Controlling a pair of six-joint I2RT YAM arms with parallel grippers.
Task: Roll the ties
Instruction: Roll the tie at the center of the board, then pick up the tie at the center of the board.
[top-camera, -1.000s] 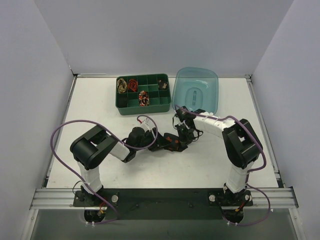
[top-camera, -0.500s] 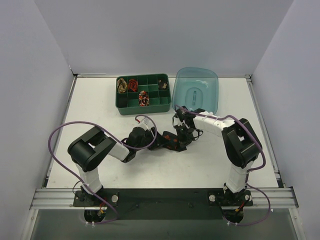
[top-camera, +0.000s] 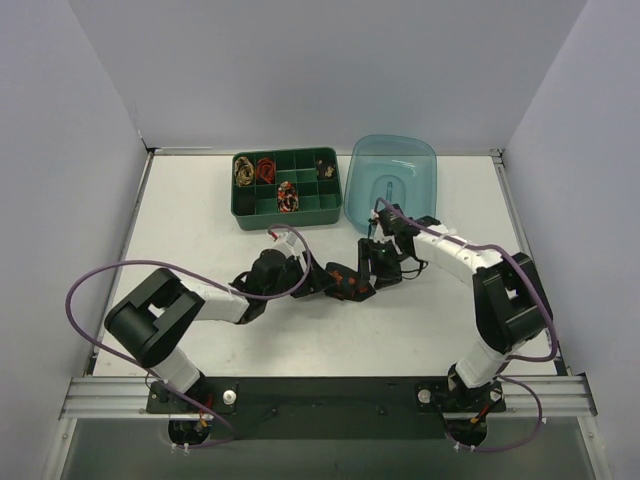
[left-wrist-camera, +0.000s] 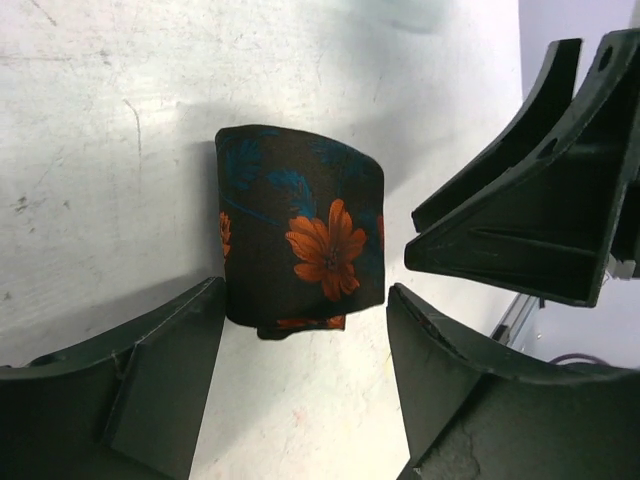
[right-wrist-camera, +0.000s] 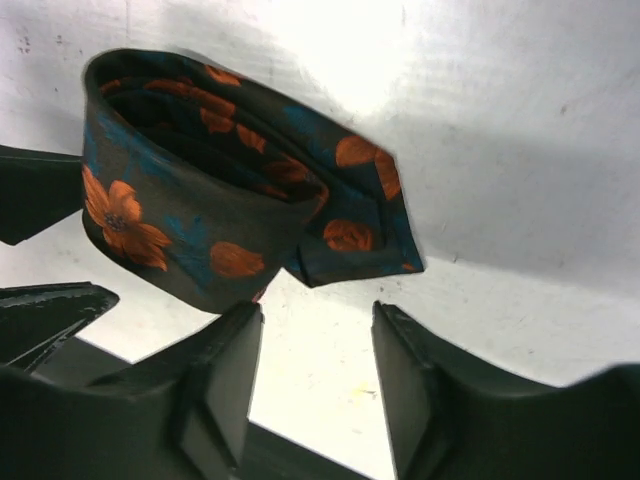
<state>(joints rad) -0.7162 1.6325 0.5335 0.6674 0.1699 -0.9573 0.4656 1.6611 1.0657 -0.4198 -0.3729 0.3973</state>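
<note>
One tie (top-camera: 350, 283) lies rolled on the white table (top-camera: 180, 230), near the middle, between the two grippers. It is a loose, flattened coil rather than a round one. From the right wrist its long side runs from upper left to lower right, and the pointed end sticks out at the lower right, flat on the table. The cloth is a smooth black weave with orange flowers and teal leaves.

The left gripper (left-wrist-camera: 305, 305) is spread wide, with a dark finger on each side of the coil; whether either one touches the cloth I cannot tell. The right gripper (right-wrist-camera: 318, 318) is partly parted with nothing between its fingers, and the coil sits just beyond their tips.

Both arms are low and bent, elbows pushed outward, forearms angled in toward the centre so the grippers nearly face each other.

Farther back stands a green divided box (top-camera: 287, 222) holding several small coils, with a clear blue lid (top-camera: 390, 180) beside it.
</note>
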